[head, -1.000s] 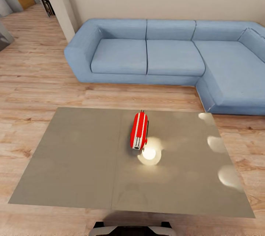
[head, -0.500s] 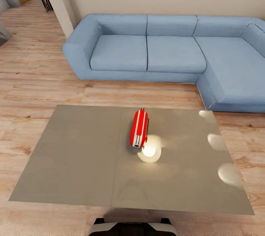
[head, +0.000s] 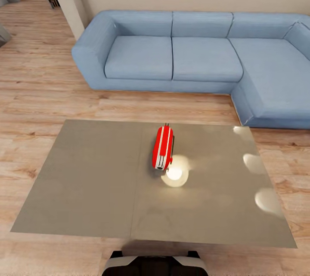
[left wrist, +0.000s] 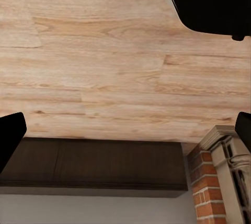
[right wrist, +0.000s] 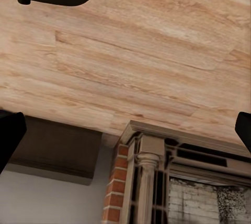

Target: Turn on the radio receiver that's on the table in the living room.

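One radio receiver (head: pixel 163 153) lies on the one table (head: pixel 90 181) ahead of me, a little past the middle of the glossy grey-brown top, its long red body with white bands pointing away from me toward the sofa (head: pixel 193 61). Just beside its near end sits one bright round glare (head: pixel 175 174) on the tabletop, and three paler patches of light (head: pixel 254 165) run along the table's right side. Nothing else rests on the table. The blue L-shaped sofa stands beyond it, well apart, on the light wood plank floor (head: pixel 34 95) of the living room.

My left gripper (left wrist: pixel 125 130) hangs over that plank floor: I see two dark fingertips (left wrist: pixel 10 135), one at each edge of the left wrist view, set wide apart with nothing between them. My right gripper (right wrist: pixel 125 132) is the same, two dark fingertips (right wrist: pixel 9 135) spread to the edges of its view, holding nothing. Beyond the fingers both wrist views take in what looks like a brick fireplace (right wrist: pixel 172 182) with a pale carved surround, though I see it too partially to be sure.
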